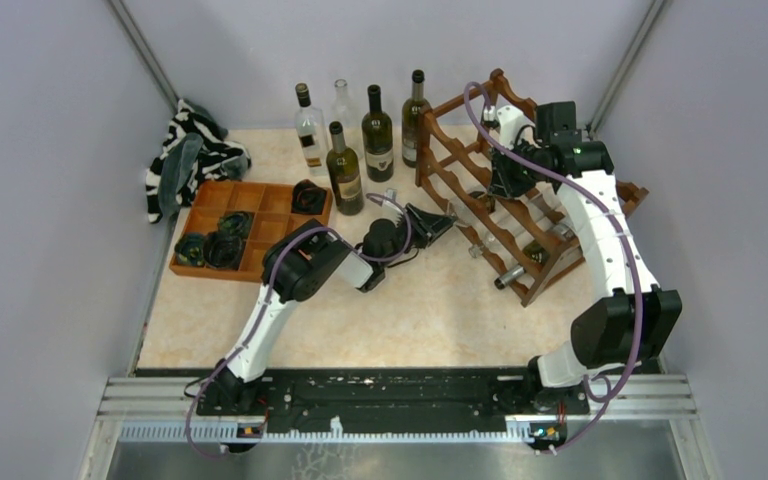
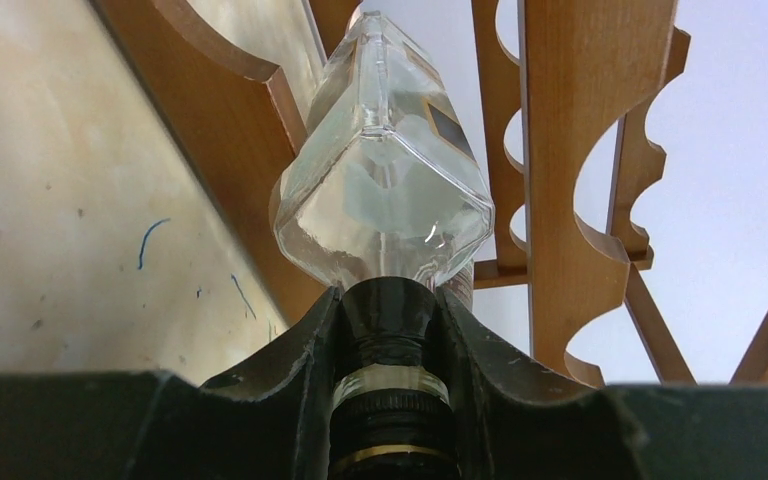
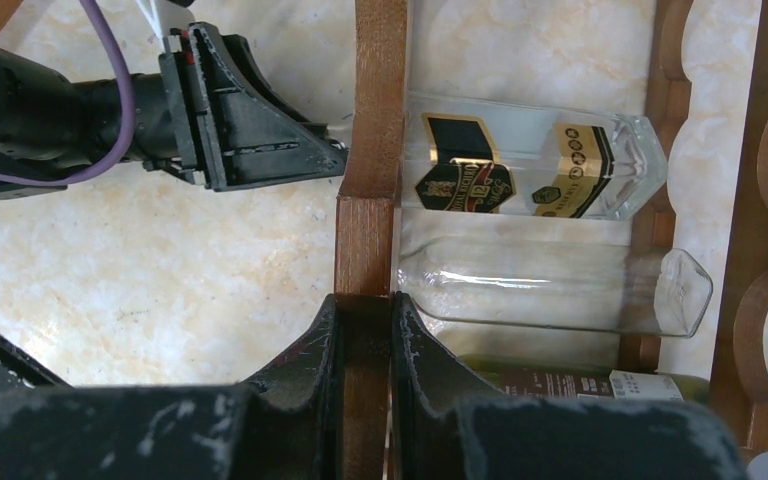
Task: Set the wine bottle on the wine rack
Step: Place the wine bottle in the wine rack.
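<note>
Left end effector grips the wine bottle by its neck to seat it in the wine rack, which the right end effector clamps, seemingly as a brace.

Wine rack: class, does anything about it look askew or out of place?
Yes. The rack stands skewed, diagonal to the table edges, not square. The right jaws are shut on one of its posts; the left jaws grip a clear bottle by its neck between the rails. Nothing looks spilled or broken.
</note>
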{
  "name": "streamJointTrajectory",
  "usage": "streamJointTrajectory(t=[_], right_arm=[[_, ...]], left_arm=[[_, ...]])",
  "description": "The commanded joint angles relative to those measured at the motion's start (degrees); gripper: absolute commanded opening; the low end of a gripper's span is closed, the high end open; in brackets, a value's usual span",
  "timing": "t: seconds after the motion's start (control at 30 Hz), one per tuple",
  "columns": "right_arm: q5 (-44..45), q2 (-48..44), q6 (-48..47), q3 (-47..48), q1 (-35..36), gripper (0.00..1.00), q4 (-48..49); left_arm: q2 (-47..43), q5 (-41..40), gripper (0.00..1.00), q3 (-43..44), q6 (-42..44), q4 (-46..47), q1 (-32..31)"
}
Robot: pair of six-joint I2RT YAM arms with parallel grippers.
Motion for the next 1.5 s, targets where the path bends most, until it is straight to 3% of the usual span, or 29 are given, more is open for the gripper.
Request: streamJointTrajectory(t=[0.0, 0.9, 1.47], right_arm=[[-6.9, -2.2, 2.0, 1.0, 0.2, 0.01, 2.9], [-7.8, -1.6, 2.3, 0.7, 0.2, 0.01, 3.3], [-7.8, -1.4, 2.2, 0.6, 0.1, 0.01, 3.5]], left_arm=[[1.0, -1.1, 0.01, 5.2, -1.8, 6.4, -0.2], [9.2, -4.3, 0.0, 12.9, -9.2, 16.0, -1.1], [11.0, -3.1, 0.0, 18.3, -10.2, 16.0, -1.2]])
